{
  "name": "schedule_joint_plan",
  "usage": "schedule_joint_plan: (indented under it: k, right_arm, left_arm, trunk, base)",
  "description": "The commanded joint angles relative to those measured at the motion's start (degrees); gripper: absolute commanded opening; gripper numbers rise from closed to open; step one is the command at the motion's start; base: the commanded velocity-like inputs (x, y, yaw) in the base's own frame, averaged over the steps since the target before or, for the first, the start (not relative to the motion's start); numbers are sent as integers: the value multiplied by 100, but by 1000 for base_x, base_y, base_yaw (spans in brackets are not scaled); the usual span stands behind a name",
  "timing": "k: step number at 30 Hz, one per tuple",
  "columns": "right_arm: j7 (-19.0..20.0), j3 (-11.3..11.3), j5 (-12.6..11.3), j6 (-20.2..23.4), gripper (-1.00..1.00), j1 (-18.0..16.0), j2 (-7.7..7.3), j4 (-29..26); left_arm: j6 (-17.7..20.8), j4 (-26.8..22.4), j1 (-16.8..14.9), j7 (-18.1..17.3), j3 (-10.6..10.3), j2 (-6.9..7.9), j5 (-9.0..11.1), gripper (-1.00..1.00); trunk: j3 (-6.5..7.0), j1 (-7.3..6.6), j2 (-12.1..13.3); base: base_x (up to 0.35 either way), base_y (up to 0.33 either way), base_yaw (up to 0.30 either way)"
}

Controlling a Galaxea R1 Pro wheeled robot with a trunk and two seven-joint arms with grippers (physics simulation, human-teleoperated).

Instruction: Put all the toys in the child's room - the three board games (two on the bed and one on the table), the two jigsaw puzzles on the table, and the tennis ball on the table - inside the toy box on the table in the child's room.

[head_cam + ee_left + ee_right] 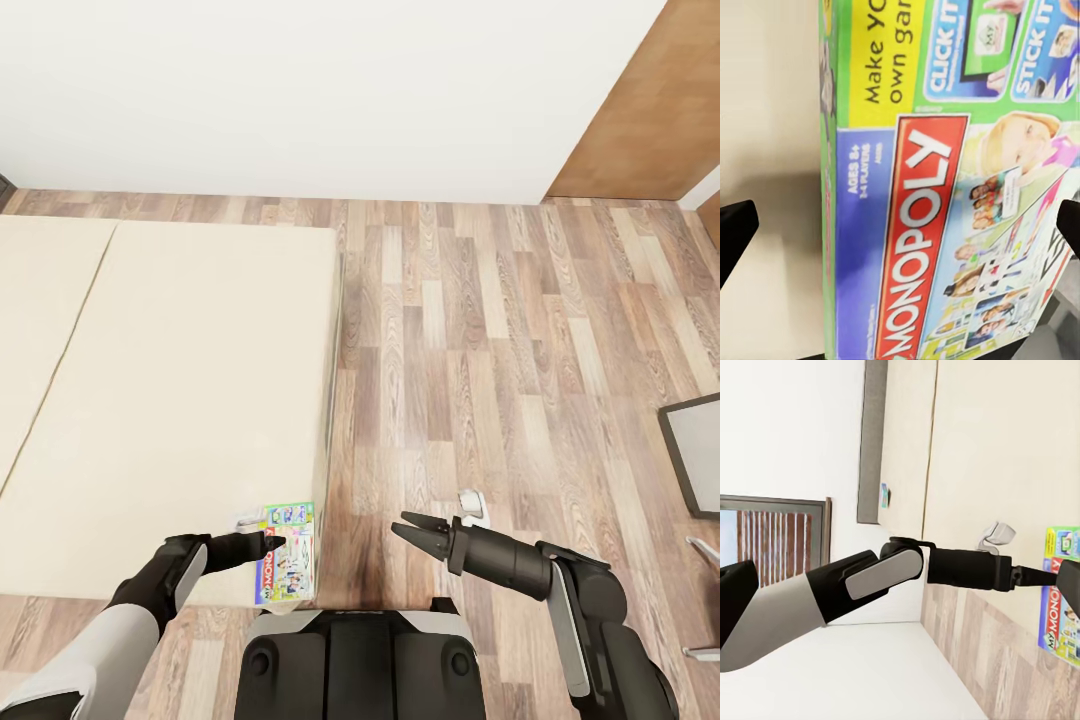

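Head view: Monopoly box (288, 553) overhangs bed (170, 400) corner beside open floor (500, 360).

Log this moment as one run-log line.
phase: reaching | left end effector: open, over Monopoly box at bed corner | right end effector: open, empty, above floor

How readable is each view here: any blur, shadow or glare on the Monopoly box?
Head view: even, flat light, no glare; the Monopoly box is small at the bed corner, print hardly legible. Left wrist view: box close, lettering soft but readable, a faint shadow beside it on the mattress. Right wrist view: sharp, the left hand reaching the box.
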Motion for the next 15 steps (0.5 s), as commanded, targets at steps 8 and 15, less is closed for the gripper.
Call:
schedule_joint_plan:
  k: [8, 15]
  right_arm:
    - [16, -9, -10, 37, 100, -3, 4, -1]
    - [16, -9, -13, 37, 100, -3, 4, -1]
  left_arm:
    - [55, -7, -1, -28, 33, -7, -3, 100]
    - [51, -7, -1, -28, 34, -6, -3, 100]
  trunk:
    - [-6, 3, -9]
    - [-6, 3, -9]
  base:
    - [0, -145, 0]
    - [0, -25, 0]
